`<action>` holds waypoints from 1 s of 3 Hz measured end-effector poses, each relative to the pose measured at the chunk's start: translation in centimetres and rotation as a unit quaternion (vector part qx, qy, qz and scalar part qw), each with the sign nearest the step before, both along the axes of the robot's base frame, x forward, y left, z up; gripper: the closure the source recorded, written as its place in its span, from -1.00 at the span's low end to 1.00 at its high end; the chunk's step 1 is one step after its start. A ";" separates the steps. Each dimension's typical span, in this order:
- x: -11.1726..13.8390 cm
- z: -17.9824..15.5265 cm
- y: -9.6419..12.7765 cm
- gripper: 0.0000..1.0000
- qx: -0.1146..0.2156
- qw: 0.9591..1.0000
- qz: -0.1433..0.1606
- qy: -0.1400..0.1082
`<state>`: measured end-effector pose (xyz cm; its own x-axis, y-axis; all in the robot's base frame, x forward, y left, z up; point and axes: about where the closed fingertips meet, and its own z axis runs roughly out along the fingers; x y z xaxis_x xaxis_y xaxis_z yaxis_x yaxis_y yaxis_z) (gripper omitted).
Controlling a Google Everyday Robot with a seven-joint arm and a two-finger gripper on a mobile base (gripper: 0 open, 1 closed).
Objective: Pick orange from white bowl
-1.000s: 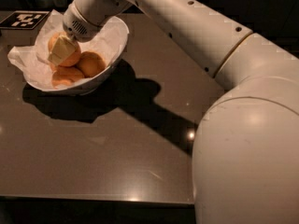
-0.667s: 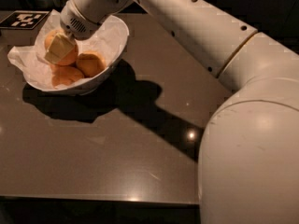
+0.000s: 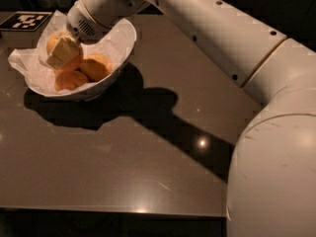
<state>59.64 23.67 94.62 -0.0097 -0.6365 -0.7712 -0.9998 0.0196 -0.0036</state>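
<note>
While my arm [image 3: 207, 28] reaches in from the right across the dark worktop [image 3: 123, 157], my gripper [image 3: 61, 53] sits inside the white bowl [image 3: 129, 38] at the far left corner. It lies against the front of the orange [image 3: 53, 39], covering much of the fruit's near face. Whether it is clamped on that fruit or only laid against it I cannot tell from this side.

The orange sits highest in the bowl, toward the back left. Two more oranges lie lower: one [image 3: 96, 66] just to its right, and one [image 3: 70, 79] at the front, touching the first. Crumpled white paper [image 3: 19, 63] lines the bowl and sticks out past its left rim.

A black-and-white marker tag [image 3: 24, 20] lies flat beyond the bowl, at the far left edge. My arm's shadow [image 3: 148, 107] falls across the worktop to the right of the bowl.
</note>
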 end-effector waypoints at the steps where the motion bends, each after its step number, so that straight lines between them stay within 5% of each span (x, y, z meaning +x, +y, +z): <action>1: -1.7 1.1 -1.1 1.00 0.032 0.999 -0.002 -0.001; 3: -5.6 4.9 -3.7 1.00 0.092 0.995 -0.012 -0.038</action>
<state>54.00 19.93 99.56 0.0396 -0.4849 -0.8736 -0.9960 0.0507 -0.0733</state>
